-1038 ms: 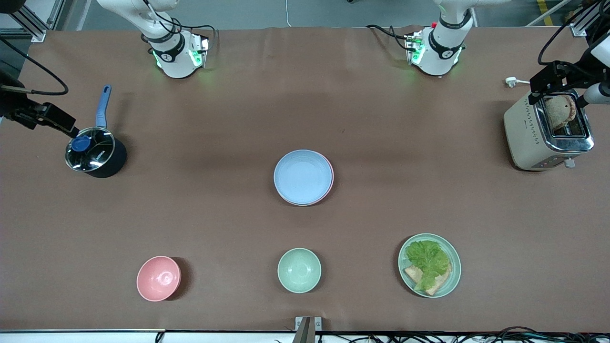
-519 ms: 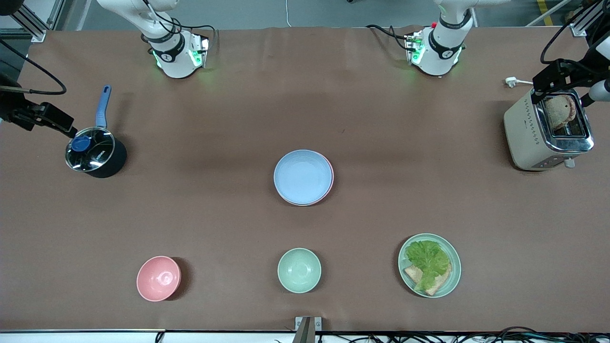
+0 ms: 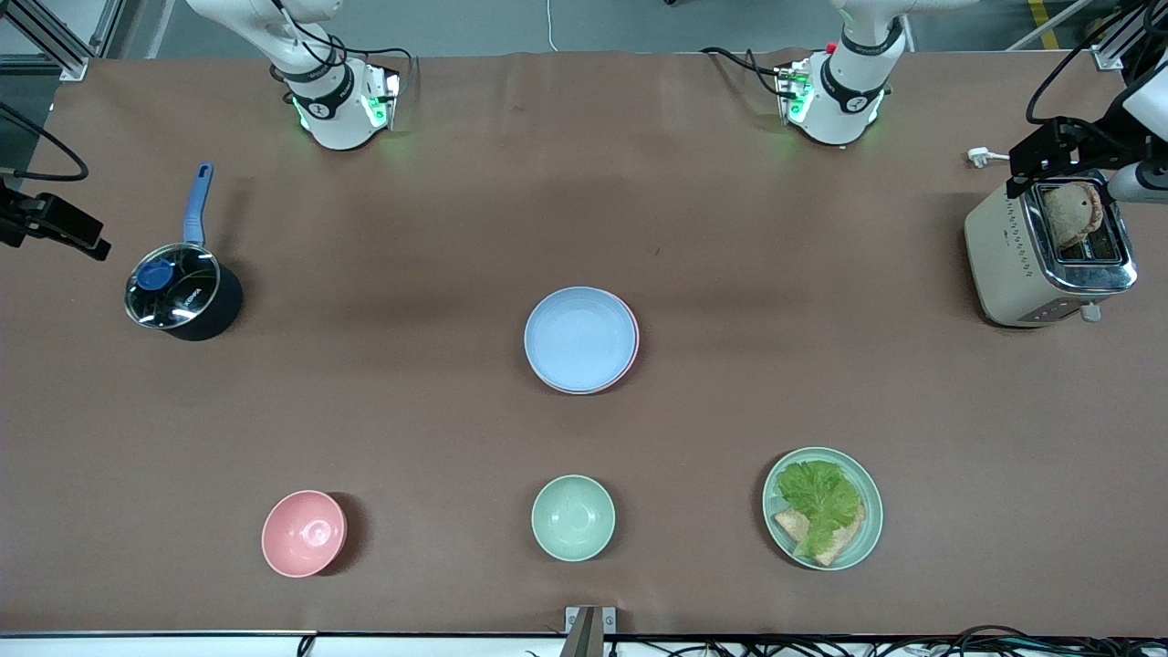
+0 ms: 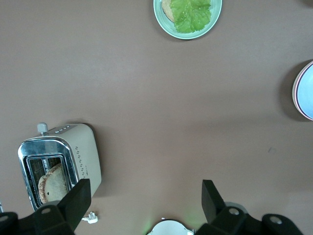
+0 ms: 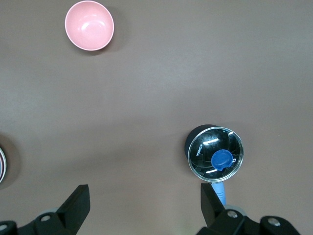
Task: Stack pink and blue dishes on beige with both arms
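The pale blue plate lies mid-table on top of the pink plate, of which only a thin rim shows. No beige plate is visible; whatever lies under the stack is hidden. The left wrist view catches the blue plate at its edge. My left gripper hangs open and empty over the toaster; the left gripper holds nothing in its wrist view. My right gripper is open and empty at the right arm's end, beside the pot; the right gripper is over bare table in its wrist view.
A pink bowl, a mint-green bowl and a green plate with lettuce stand in a row nearer the front camera than the stack. A white plug lies by the toaster, which holds a slice of bread.
The right gripper has drawn away from the pot toward the table's edge. The left gripper has shifted slightly over the toaster. The plates have not moved.
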